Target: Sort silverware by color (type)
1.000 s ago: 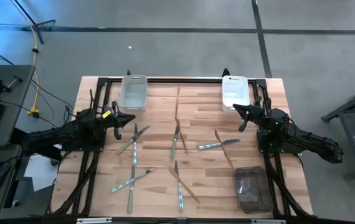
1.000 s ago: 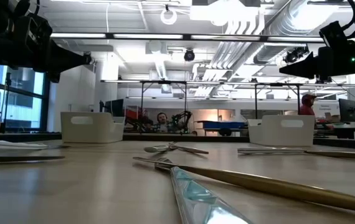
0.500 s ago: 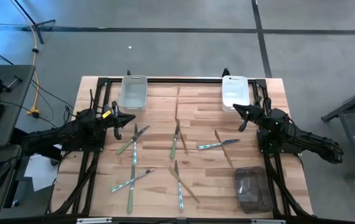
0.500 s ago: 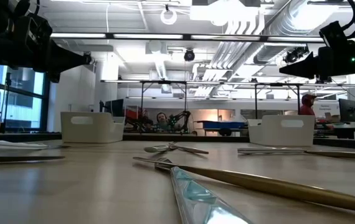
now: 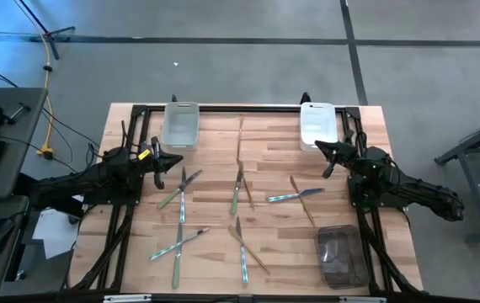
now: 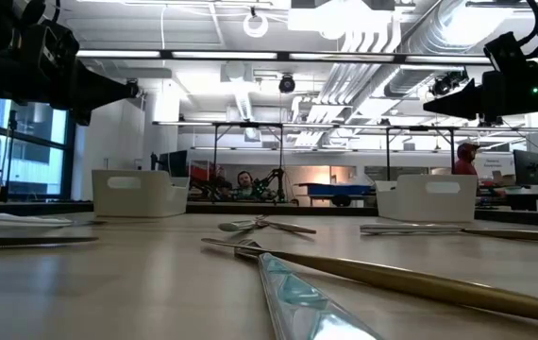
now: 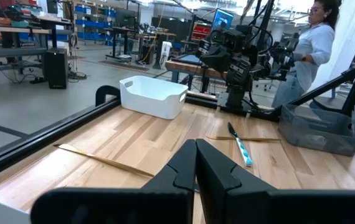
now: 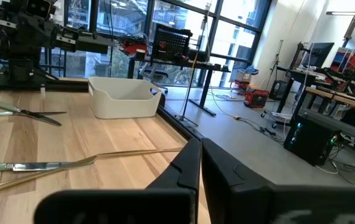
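Note:
The silverware lies scattered flat on the wooden table (image 5: pixel 215 135). There is a crossed pair at the left (image 5: pixel 181 189), a pair in the middle (image 5: pixel 238 189), a blue-green piece across a gold one at the right (image 5: pixel 295 195), and more near the front (image 5: pixel 177 244) (image 5: pixel 242 244). My left gripper (image 5: pixel 173 160) hovers level above the table's left side, shut and empty; its fingers meet in the left wrist view (image 7: pixel 196 163). My right gripper (image 5: pixel 322 150) hovers level at the far right, also shut and empty (image 8: pixel 200 158).
A light grey bin (image 5: pixel 180 124) stands at the far left and a white bin (image 5: pixel 317 124) at the far right. A dark grey bin (image 5: pixel 339 257) sits at the near right. People (image 7: pixel 311 37) show in the room beyond the table. A black frame (image 5: pixel 240 107) rims the table.

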